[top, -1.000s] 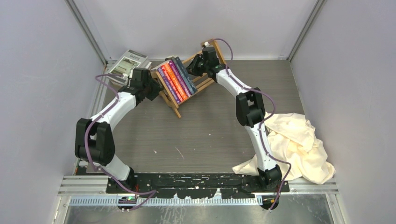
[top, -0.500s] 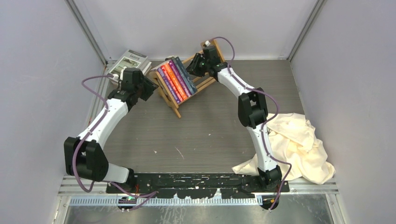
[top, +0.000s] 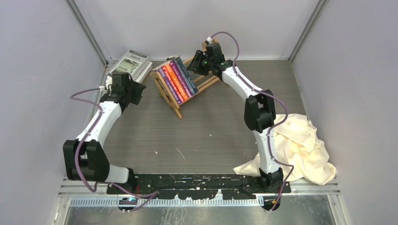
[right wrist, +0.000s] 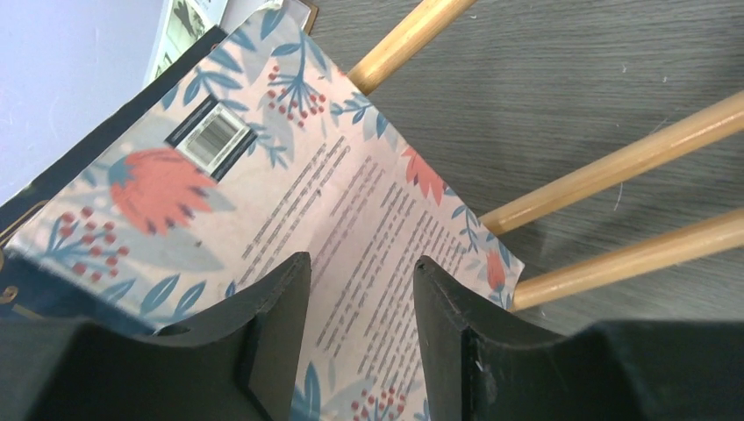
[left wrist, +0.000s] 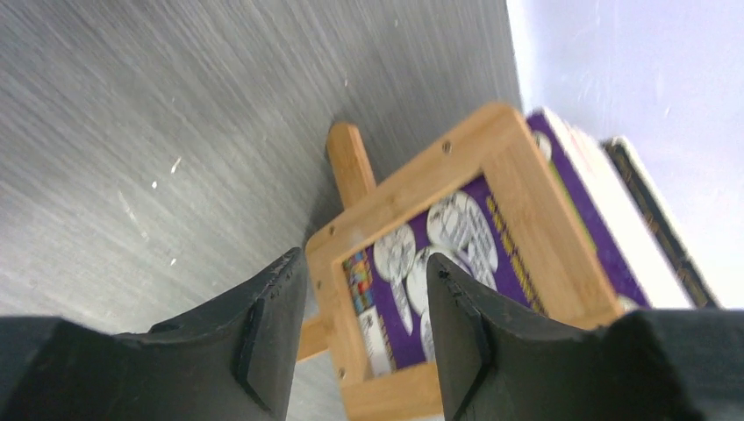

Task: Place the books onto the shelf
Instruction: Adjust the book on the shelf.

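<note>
- On the table (top: 197,136), seen from above: find the shelf (top: 205,84) at the back, set at a slant, with a row of thin books (top: 177,79) standing in it and leaning a little.
- Spot a small pile of bigger books (top: 131,63), grey and white, lying flat in the back left corner. Not yet on the shelf, so likely next to go.
- Note the left claw (top: 138,91) near the left end of the shelf, touching nothing. Note the right claw (top: 192,66) at the other end of the row, by the last book.
- Leave the cream cloth (top: 300,145) alone, well apart on the right.
- Through the left wrist camera: look past two black fingers (left wrist: 272,333), partly apart, with nothing pinched between. See the wooden end frame (left wrist: 518,219) just ahead and a purple book (left wrist: 439,237) behind it.
- Through the right wrist camera: same again, partly apart and gripping nothing. See the pink flower book (right wrist: 263,175) right in front, leaning over round wooden rods (right wrist: 614,167). Cannot tell if a fingertip brushes the cover.
- About the big flat books: expect a smooth cover, likely slippery, a bit bendy, and heavier than the thin ones.
- Hard to pinch while lying flat. Better to take hold at an edge that sticks out past the pile, close to the spine, to stop the pages fanning open. Squeeze gently to avoid a crease.
</note>
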`<state>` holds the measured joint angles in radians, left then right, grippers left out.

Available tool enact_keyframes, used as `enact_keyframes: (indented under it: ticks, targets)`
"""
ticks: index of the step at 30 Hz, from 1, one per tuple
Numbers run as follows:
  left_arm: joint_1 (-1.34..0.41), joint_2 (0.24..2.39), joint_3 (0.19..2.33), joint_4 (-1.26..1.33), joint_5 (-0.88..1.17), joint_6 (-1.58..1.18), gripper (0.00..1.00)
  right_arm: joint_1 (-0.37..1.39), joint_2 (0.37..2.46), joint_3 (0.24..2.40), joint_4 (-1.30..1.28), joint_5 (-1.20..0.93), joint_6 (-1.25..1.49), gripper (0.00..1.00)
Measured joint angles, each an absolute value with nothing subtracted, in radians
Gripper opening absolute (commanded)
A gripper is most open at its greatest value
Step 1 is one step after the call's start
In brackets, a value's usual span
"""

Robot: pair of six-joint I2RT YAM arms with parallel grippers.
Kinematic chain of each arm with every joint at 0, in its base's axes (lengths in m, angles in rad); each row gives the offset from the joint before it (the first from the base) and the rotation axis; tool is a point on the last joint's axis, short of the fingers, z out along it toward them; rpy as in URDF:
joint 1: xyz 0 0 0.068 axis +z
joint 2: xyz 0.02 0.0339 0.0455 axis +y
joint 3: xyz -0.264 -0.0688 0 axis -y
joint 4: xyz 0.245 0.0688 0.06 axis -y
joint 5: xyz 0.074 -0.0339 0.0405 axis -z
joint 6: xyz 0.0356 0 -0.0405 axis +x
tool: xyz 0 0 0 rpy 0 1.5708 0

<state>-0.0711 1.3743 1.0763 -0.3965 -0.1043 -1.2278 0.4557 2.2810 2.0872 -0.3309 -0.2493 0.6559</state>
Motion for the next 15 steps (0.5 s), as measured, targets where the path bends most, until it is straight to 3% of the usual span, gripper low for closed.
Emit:
enact_keyframes:
  ticks: [15]
  targets:
    - [0.136,1.728,1.100,-0.080,-0.074,-1.411,0.57,0.466,2.114,1.908,-0.285,-0.205,0.591,0.58]
